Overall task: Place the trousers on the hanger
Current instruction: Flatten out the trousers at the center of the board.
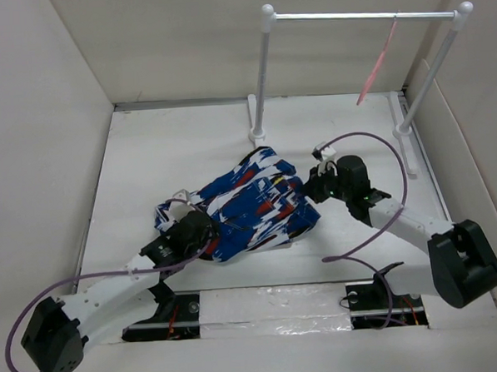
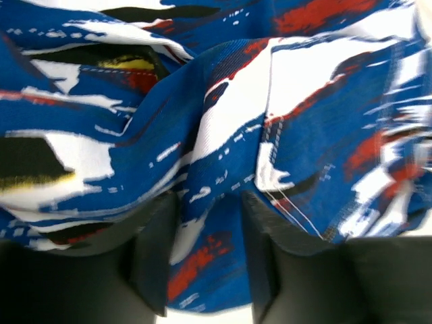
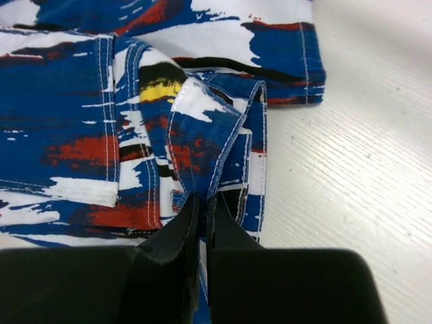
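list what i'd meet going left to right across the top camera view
left arm's base → trousers → hanger → right arm's base

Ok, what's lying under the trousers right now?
Only the white table shows around the trousers, which lie bunched on it. Whatever is beneath the heap is covered. The pink hanger is not under them; it hangs on the rail.

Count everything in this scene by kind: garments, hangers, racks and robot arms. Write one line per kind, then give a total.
trousers: 1
hanger: 1
rack: 1
robot arms: 2, left and right
Total: 5
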Controlling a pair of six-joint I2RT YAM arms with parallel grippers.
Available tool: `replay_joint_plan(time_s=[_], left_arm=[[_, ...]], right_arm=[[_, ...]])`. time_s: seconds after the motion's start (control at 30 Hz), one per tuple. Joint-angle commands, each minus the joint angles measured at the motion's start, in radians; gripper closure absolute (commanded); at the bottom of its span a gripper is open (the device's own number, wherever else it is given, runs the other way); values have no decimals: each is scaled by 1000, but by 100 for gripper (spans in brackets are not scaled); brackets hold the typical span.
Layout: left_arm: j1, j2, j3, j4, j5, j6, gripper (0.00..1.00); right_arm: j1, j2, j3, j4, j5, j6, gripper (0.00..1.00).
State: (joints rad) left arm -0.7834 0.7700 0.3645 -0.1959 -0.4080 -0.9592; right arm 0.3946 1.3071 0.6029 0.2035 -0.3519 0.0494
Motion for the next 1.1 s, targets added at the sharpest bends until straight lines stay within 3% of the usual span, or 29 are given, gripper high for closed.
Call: replay_joint_plan(time_s=[0.0,0.13,0.3,0.4,0.43,0.47,0.53,0.6,0.7,0.93,1.07], left_arm=[[9,92,-18,193,21,65,67],[9,300,65,427,64,178,86],[-82,521,309,552,98,284,89],[-163,592,427,549,69,339,65],[-163,594,433,550,58,341,48],[-163,589,432,558,67,338,42],[-116,563,381,570,121,304,34],[-50,497,289,569,139,274,33],[-4,353,148,524,77,214,31],[24,-56,-81,261,31,-7,29],[24,-147,-88,26,5,-120,29]], right_arm=[[-22,-112,-26,80,72,33,100],[-59,-370,-67,-109,289,73,100],[-145,-685,-104,-377,578,150,100],[-167,-865,-135,-427,635,133,100],[-178,-884,-134,-453,642,127,100],[-178,-890,-129,-467,642,118,100],[-178,-853,-114,-486,634,109,100],[-178,-801,-115,-467,597,90,100],[-178,-758,-109,-447,576,72,100],[-188,-724,-114,-383,542,55,100],[-188,-712,-112,-384,536,53,100]])
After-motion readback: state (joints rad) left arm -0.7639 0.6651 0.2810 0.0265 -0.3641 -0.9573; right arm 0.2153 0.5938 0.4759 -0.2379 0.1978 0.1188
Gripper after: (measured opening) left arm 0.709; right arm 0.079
